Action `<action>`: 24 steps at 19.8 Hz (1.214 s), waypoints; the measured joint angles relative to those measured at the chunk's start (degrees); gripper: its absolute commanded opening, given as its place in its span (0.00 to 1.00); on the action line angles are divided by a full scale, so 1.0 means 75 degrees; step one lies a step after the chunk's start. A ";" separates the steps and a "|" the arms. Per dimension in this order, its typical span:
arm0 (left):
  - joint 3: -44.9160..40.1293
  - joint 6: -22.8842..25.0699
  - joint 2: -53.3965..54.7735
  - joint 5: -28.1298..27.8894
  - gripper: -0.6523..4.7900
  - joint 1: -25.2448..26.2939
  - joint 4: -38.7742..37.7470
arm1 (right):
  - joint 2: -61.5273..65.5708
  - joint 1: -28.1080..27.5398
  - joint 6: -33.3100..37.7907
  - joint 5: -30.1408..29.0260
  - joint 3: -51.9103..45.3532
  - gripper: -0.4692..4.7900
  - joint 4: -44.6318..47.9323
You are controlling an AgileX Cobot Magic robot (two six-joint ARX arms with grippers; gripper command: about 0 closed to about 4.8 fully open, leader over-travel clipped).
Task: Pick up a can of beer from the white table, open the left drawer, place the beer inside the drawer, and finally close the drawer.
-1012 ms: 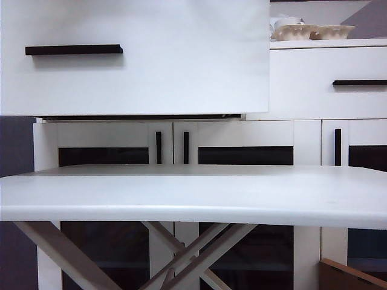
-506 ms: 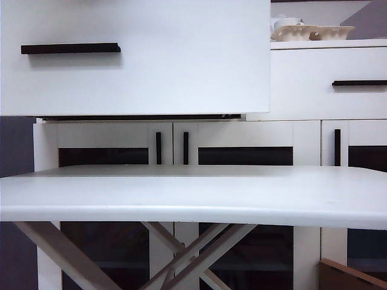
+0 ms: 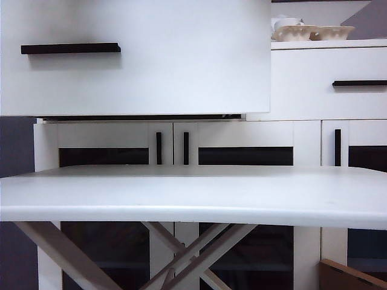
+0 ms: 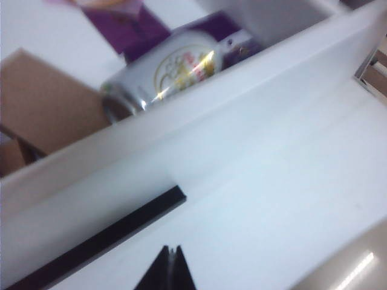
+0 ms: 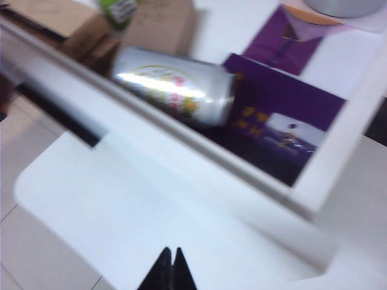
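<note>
Since a second ago the left drawer [image 3: 136, 57] has shifted a little in the exterior view: its black bar handle [image 3: 71, 48] sits slightly further left and a touch higher than before, with no change over the last half second. It stands pulled out, its wide white front filling the upper left of that view and hiding part of the cabinet [image 3: 181, 145] behind it. Below it runs the white table [image 3: 193, 193], its top bare in this view and its crossed pale legs showing underneath. To the right, the narrower drawer [image 3: 326, 81] sits flush in the cabinet, and pale bowls [image 3: 311, 31] stand on the cabinet top. Neither arm shows in this view.

In the left wrist view, the left gripper [image 4: 170, 267] hovers over the table just in front of the drawer front, its dark fingertips pressed together with nothing between them. Beyond the drawer's front wall, the can of beer [image 4: 175, 66] lies on its side inside the drawer, beside a brown cardboard box [image 4: 45, 106] and on purple printed paper [image 4: 127, 24].

In the right wrist view, the right gripper [image 5: 170, 269] hangs above the table's rounded corner, its tips likewise together and holding nothing. The can lies inside the open drawer, next to the purple paper.
</note>
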 measured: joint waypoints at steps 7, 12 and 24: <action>-0.2565 -0.0463 -0.0595 -0.0265 0.11 0.0000 0.2769 | -0.0041 0.1023 -0.0356 0.0947 -0.0152 0.09 0.0673; -0.3611 -0.0909 -0.0673 -0.0568 0.11 -0.0003 0.4234 | -0.0562 0.1055 -0.0367 0.0991 -0.1699 0.09 0.1682; -0.4782 -0.1687 -0.0918 -0.1714 0.11 -0.0507 0.6819 | -0.2766 0.1107 -0.0227 0.0988 -0.4567 0.09 0.4424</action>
